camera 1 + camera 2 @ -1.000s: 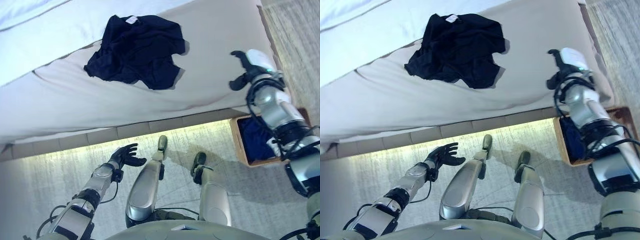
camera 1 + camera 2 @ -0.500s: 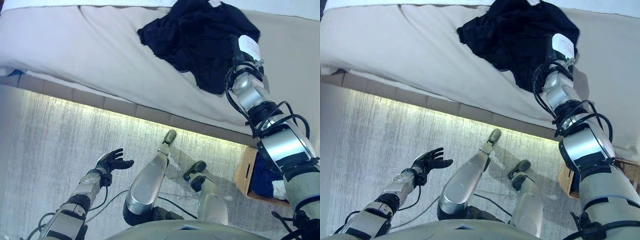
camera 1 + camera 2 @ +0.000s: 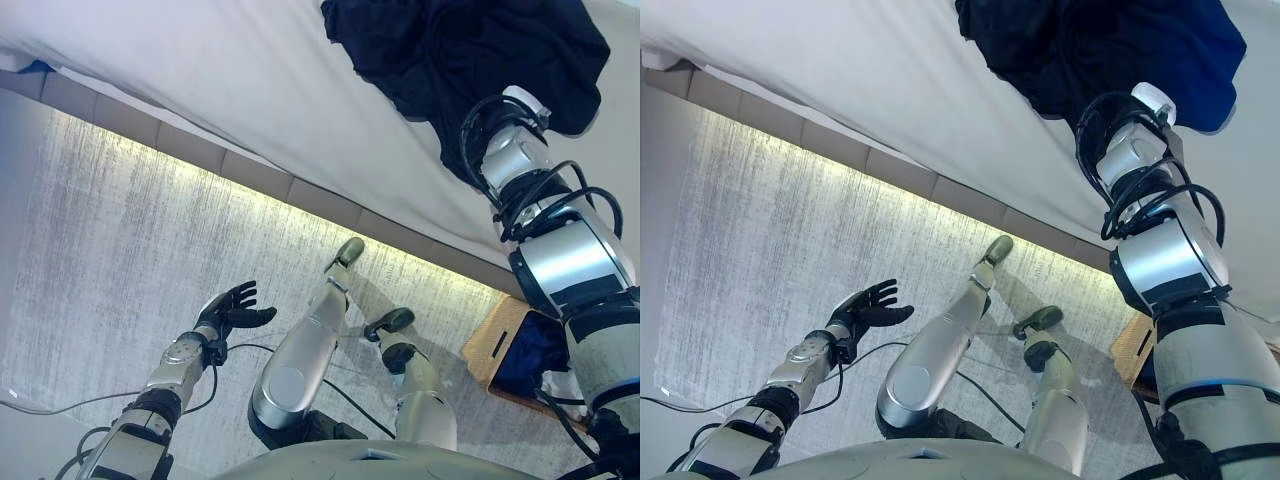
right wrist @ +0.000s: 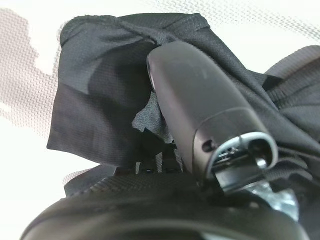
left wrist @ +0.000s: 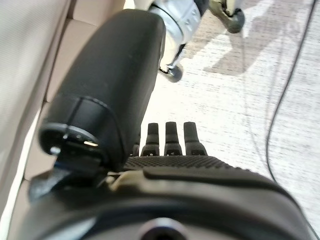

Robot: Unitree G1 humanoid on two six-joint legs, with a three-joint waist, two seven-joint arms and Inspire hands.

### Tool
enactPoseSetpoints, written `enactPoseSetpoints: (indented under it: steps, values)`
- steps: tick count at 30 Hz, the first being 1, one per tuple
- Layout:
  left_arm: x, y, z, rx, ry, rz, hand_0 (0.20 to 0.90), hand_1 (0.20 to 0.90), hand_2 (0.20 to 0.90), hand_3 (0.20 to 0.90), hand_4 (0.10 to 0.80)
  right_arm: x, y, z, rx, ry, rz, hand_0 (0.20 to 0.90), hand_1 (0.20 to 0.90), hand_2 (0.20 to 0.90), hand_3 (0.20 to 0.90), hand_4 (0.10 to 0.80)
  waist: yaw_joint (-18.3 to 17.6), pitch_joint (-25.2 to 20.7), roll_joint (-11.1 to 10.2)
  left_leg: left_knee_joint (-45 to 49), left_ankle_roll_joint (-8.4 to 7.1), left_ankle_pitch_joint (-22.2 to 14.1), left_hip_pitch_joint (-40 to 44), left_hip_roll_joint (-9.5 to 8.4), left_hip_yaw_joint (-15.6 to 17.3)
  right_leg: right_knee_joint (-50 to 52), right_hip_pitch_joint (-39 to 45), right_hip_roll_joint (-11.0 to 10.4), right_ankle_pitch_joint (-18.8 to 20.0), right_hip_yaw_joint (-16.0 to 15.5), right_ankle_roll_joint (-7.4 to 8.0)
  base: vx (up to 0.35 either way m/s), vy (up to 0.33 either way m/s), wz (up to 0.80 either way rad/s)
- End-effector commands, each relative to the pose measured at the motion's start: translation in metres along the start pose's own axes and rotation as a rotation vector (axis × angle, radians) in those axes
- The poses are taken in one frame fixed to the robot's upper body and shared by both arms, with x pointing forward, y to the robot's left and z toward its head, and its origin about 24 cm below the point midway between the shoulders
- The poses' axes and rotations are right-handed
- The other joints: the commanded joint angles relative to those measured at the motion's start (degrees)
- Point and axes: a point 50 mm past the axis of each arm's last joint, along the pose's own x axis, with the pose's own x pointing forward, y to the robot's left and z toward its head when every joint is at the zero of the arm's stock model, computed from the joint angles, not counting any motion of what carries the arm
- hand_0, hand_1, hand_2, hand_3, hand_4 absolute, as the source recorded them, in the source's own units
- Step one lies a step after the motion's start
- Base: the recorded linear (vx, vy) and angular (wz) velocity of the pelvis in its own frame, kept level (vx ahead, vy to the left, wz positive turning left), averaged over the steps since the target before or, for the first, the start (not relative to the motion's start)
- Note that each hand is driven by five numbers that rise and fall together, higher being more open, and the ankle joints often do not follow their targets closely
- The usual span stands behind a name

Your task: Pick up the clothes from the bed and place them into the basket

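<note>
A dark navy garment [image 3: 470, 45] lies crumpled on the light bed [image 3: 250, 80]. My right hand [image 3: 522, 101] rests on the near edge of that garment. In the right wrist view its thumb [image 4: 200, 95] lies over the black cloth [image 4: 95, 105], and the fingers are hard to see against it. My left hand [image 3: 228, 309] is open, fingers pointing down, low over the rug and away from the bed; its straight fingers [image 5: 170, 137] show in the left wrist view. The wooden basket [image 3: 495, 345] stands on the floor at the lower right.
The basket holds dark blue cloth [image 3: 532, 352] and something white [image 3: 560, 385]. A tiled bed base [image 3: 250, 170] with a lit strip runs along the grey rug [image 3: 110, 260].
The camera has swung, so the whole scene has shifted. My right hand has moved from the bare bed by its edge onto the dark garment. The left hand has stayed open over the rug.
</note>
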Motion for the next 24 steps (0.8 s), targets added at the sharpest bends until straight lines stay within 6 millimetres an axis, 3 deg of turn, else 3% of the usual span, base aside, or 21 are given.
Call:
enactPoseSetpoints:
  steps: [1, 8, 14, 16, 18, 21, 24]
  values:
    - [-0.024, 0.03, -0.03, 0.022, 0.083, 0.074, 0.9, 0.9, 0.9, 0.9, 0.8, 0.003, -0.001, -0.011, 0.016, -0.004, -0.006, 0.3, 0.3, 0.3, 0.2, 0.1, 2.3, 0.4, 0.2, -1.4, 5.56, -3.2, 0.0, -1.57, 3.8, 7.0, -0.8, -1.8, 5.5, 0.5, 3.65, -0.037, -0.059, 0.03]
    - [-0.027, 0.036, -0.034, 0.025, 0.093, 0.106, 0.9, 0.9, 0.9, 0.9, 0.8, -0.006, -0.034, 0.024, 0.121, -0.234, -0.243, 0.3, 0.3, 0.3, 0.2, 0.1, 0.4, 0.4, -1.2, -3.4, 5.18, -3.5, 2.2, -0.11, 3.5, 5.9, -0.5, -0.6, 6.7, 2.0, 4.24, -0.064, -0.05, -0.02]
    - [-0.029, 0.043, -0.035, 0.046, 0.103, 0.153, 0.9, 0.9, 0.9, 0.9, 0.8, -0.029, -0.086, 0.043, 0.282, -0.404, -0.512, 0.3, 0.3, 0.3, 0.2, 0.1, -2.5, 0.4, -3.3, -6.9, 4.62, -4.3, 10.2, 2.25, 5.2, 3.3, 5.0, 0.7, 7.3, 5.1, 4.21, -0.05, -0.089, -0.22]
    - [-0.03, 0.048, -0.036, 0.071, 0.128, 0.172, 0.9, 0.9, 0.9, 0.9, 0.8, -0.039, -0.116, 0.04, 0.347, -0.441, -0.632, 0.3, 0.3, 0.3, 0.2, 0.1, -3.6, 0.4, -4.4, -9.5, 4.23, -4.6, 15.9, 3.17, 6.5, 0.8, 10.0, 1.2, 7.8, 6.4, 4.33, -0.004, -0.149, -0.17]
    - [-0.033, 0.052, -0.041, 0.09, 0.163, 0.178, 0.9, 0.9, 0.9, 0.9, 0.8, -0.042, -0.127, 0.034, 0.363, -0.447, -0.686, 0.3, 0.3, 0.3, 0.2, 0.1, -4.5, -1.5, -5.2, -11.5, 3.92, -4.6, 18.6, 3.82, 7.3, -1.6, 12.5, 1.9, 8.1, 7.0, 4.41, 0.023, -0.128, -0.18]
    - [-0.045, 0.056, -0.065, 0.149, 0.285, 0.184, 0.9, 0.9, 0.9, 0.9, 0.8, -0.05, -0.154, 0.013, 0.38, -0.451, -0.787, 0.3, 0.3, 0.3, 0.2, 0.1, -7.7, -7.5, -7.3, -15.7, 2.96, -4.8, 24.8, 4.79, 9.6, -8.4, 18.6, 4.3, 7.9, 8.6, 4.44, 0.075, -0.116, -0.21]
    - [-0.055, 0.058, -0.085, 0.235, 0.402, 0.165, 0.9, 0.9, 0.9, 0.9, 0.8, -0.055, -0.169, -0.008, 0.367, -0.434, -0.837, 0.3, 0.3, 0.3, 0.2, 0.1, -10.4, -12.0, -8.1, -17.7, 2.75, -3.5, 28.5, 5.21, 12.1, -12.9, 22.0, 6.2, 8.6, 9.9, 4.17, 0.012, -0.045, -0.28]
